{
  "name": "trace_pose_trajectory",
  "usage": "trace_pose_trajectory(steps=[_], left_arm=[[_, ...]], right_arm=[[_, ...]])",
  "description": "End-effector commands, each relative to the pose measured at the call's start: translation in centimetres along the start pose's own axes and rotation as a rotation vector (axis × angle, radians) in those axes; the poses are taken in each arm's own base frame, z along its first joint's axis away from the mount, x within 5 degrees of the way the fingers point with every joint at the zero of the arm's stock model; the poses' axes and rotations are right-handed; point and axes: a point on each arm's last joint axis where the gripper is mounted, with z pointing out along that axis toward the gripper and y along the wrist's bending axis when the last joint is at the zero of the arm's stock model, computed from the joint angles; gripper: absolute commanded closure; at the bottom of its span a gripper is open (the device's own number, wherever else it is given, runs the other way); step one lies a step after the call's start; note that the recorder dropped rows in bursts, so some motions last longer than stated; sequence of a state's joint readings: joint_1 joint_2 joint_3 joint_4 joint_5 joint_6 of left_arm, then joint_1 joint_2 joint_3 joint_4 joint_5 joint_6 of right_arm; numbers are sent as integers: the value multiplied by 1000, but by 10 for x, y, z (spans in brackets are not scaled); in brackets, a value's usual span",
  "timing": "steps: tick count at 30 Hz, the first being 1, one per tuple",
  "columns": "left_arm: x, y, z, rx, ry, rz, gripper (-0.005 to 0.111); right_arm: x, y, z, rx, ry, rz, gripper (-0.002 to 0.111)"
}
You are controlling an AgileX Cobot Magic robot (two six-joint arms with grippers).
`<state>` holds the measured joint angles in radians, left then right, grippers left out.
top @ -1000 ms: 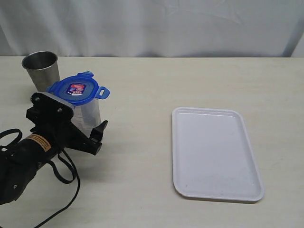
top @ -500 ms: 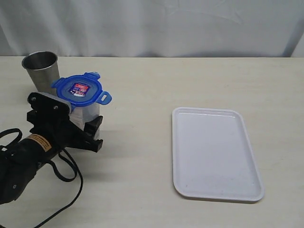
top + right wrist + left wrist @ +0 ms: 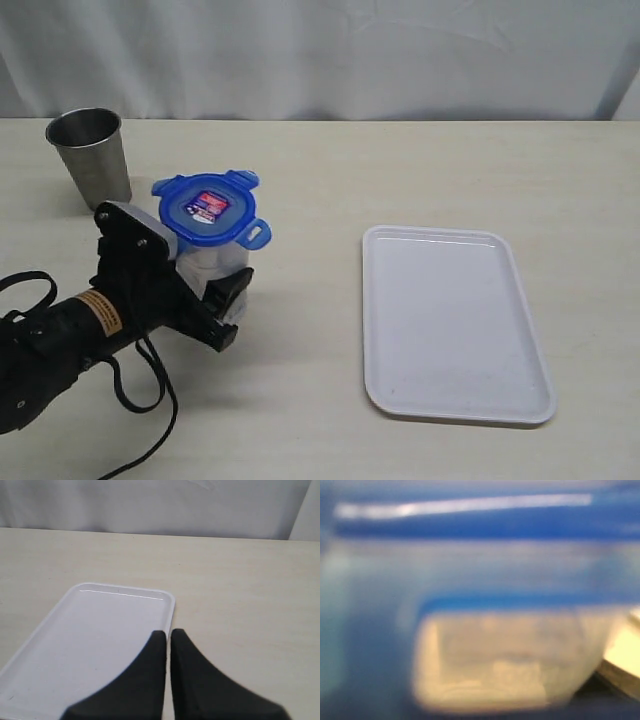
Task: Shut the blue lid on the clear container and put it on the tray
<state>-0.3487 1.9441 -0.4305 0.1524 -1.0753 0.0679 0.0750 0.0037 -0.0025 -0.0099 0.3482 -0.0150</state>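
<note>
Black and chunky, the left arm is lying low over the table (image 3: pixel 320 180). It is coming in from the bottom left of the exterior view and pointing toward the middle. The left gripper (image 3: pixel 218 288) is hugging the clear container (image 3: pixel 213 262) down low. Its fingers are partly open and pressing on the container's sides. One finger (image 3: pixel 236 288) is showing in front and the other is hiding behind.

The container is standing upright, but nobody can tell if it is touching the table. The blue lid (image 3: pixel 208 208) is sitting on top of it with the sticker facing up. The left wrist view is showing only a blurry lid and container, very close.

The right gripper (image 3: pixel 168 647) is showing only in its own wrist view, with the tray (image 3: pixel 85 630) just beyond it. Its two fingers are pressing together and holding nothing.

Counting gives one lid, one clear container, one white tray, one steel cup (image 3: pixel 90 155) and two grippers. The tray is lying flat on the right, well apart from the container, and the cup is standing at the far left
</note>
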Motion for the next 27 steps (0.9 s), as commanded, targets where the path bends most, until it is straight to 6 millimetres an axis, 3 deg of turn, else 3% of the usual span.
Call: trace_pose_trajectory(steps=[1,7,14,20,27], left_arm=[[-6,-8,0,91,-69,34,107],[-11,-2,-3,135,-123,59,107],[-30,4,-15,392,-178,102,107],[-34,9,-17,672,-134,177,107],[-34,8,-21,817,-101,261,107]], right_arm=[[0,0,0,3,-4,1,104],[0,0,0,3,-4,1,104],[0,0,0,3,-4,1,104],[0,0,0,3,-4,1,104],[0,0,0,3,-4,1,104]])
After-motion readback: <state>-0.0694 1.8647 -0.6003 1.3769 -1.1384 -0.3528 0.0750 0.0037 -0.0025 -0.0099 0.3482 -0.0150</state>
